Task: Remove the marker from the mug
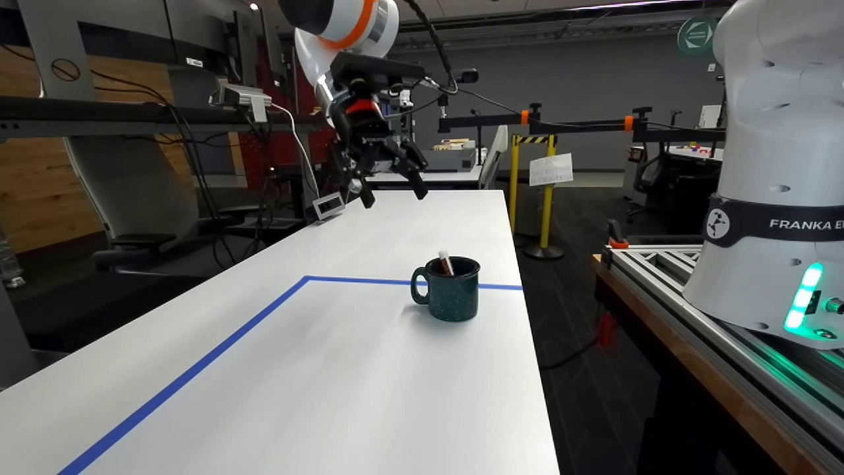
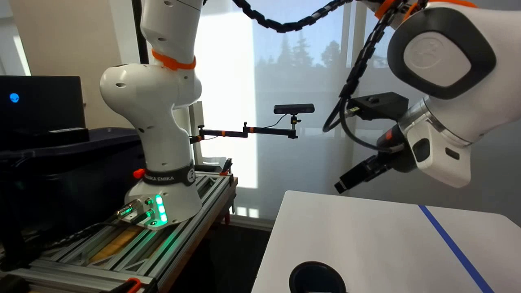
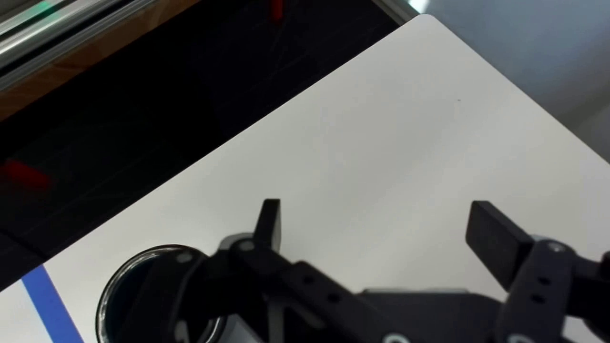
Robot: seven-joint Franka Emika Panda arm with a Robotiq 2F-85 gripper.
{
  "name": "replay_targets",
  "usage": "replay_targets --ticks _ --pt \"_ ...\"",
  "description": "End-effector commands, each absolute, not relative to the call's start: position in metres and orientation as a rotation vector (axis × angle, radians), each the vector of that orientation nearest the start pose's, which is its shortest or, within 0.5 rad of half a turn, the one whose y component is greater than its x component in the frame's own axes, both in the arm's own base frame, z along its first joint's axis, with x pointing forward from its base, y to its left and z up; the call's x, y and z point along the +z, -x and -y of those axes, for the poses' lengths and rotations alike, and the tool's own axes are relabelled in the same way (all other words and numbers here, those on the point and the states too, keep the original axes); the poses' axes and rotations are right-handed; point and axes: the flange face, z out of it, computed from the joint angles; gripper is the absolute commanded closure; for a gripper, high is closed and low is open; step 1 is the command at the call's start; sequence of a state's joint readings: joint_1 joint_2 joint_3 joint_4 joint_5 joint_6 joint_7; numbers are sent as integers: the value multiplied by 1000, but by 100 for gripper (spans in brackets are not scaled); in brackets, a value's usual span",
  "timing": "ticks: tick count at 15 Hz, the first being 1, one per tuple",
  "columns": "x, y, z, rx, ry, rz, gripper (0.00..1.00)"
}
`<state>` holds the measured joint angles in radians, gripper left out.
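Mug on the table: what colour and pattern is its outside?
The mug is dark teal-green with faint pale speckles, seen best in an exterior view.

the mug [image 1: 453, 298] is hiding the lower end of the marker [image 1: 446, 264]; in the wrist view the gripper [image 3: 375, 205] is partly covering the mug, and the bottom edge is cropping it.
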<state>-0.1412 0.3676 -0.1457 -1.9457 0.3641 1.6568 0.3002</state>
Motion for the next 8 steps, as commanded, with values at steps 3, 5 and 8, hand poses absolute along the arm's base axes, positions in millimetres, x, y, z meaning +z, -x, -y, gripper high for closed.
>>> replay_targets --ticks 3,5,8 --pt "229 -524 156 941 2459 -1201 0" --pt "219 -522 171 927 2463 -1274 0" --pt "207 -518 189 908 2474 -1380 0"
